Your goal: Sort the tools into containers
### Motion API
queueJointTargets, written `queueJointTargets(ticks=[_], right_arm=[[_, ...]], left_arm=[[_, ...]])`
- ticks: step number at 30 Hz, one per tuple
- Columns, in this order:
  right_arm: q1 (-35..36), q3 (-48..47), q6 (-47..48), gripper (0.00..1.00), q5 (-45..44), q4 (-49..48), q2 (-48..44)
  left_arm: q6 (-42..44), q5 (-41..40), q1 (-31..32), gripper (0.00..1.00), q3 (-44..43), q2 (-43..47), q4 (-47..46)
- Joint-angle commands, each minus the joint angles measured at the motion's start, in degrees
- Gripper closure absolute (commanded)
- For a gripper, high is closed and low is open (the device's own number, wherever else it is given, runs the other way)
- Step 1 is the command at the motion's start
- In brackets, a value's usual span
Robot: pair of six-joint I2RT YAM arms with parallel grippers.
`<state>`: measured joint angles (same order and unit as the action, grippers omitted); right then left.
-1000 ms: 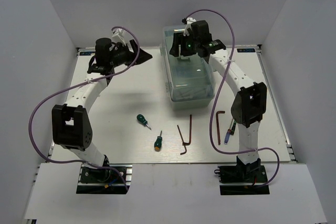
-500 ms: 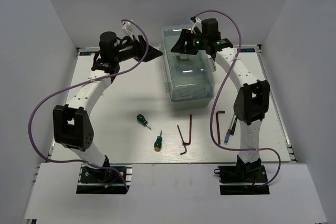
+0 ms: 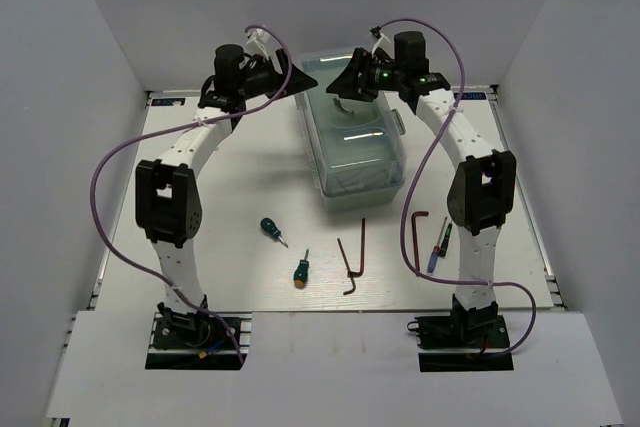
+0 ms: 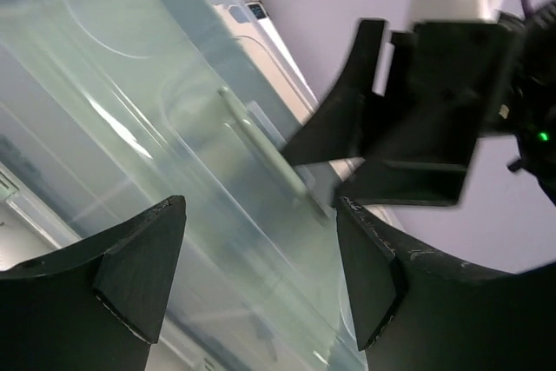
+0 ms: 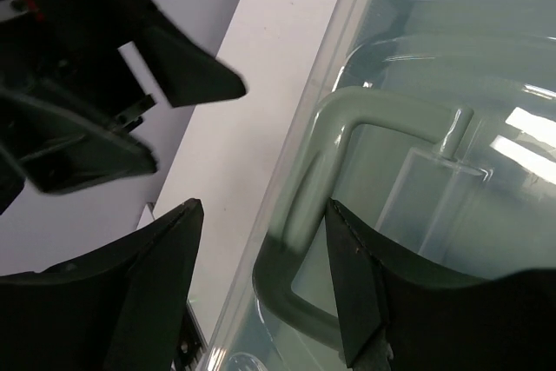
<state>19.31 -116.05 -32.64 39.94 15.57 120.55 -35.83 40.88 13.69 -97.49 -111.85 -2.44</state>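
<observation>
**Item 1. My left pincer** (image 3: pixel 290 88) (image 4: pixel 261 288). Fingers spread wide, with nothing between them. It hangs above the far left corner of the toolbox, tips turned toward my other pincer.

**Item 2. My right pincer** (image 3: pixel 342 85) (image 5: pixel 261 301). Also spread, holding nothing. It is poised over the far end of the lid, facing the left one, near it but apart. In its wrist view a corner of the handle (image 5: pixel 300 206) shows in the gap between the fingers (whether either finger touches it I cannot tell).

**Item 3. Toolbox** (image 3: pixel 365 183). One, with a pale mint base and a translucent lid (image 3: pixel 360 152) down over it. It stands at the far middle of the table (image 3: pixel 240 177), long side running away from my bases. The handle is raised off the lid.

**Item 4. Green-handled screwdrivers** (image 3: pixel 270 229) (image 3: pixel 301 269). Two, loose on the table on the near side of the toolbox. They are near each other and outside any container.

**Item 5. Hex keys** (image 3: pixel 350 269) (image 3: pixel 362 242) (image 3: pixel 416 242). Three, dark and L-shaped, loose on the table. Two lie just beside each other below the toolbox. The third lies further right, near my right arm.

**Item 6. Precision screwdrivers** (image 3: pixel 446 237) (image 3: pixel 432 259). Two, thin, on the table just right of the third hex key. They lie against the lower part of my right arm and are partly hidden by it.
</observation>
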Motion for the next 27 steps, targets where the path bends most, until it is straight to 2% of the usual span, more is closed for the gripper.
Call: queueJointTargets(ticks=[1, 7, 12, 16, 27], right_arm=[[0.3, -1.2, -1.9, 0.36, 5.9, -4.2, -0.5], [0.1, -0.2, -1.5, 0.36, 6.2, -3.9, -0.1], [0.1, -0.1, -1.5, 0.36, 6.3, -4.0, 0.3], [0.0, -0.3, -2.0, 0.36, 6.5, -4.4, 0.6], [0.1, -0.5, -2.2, 0.36, 7.0, -5.0, 1.1]], left_arm=[[-2.2, -1.6, 0.5, 0.2, -7.2, -2.7, 2.7], [-6.2, -0.5, 1.0, 0.2, -14.5, -8.6, 1.3], [-7.4, 0.2, 2.0, 0.21, -21.6, -14.3, 5.0], [-8.9, 1.3, 3.2, 0.22, -22.9, -15.5, 5.5], [-7.2, 6.2, 5.5, 0.24, -24.3, -17.3, 15.8]])
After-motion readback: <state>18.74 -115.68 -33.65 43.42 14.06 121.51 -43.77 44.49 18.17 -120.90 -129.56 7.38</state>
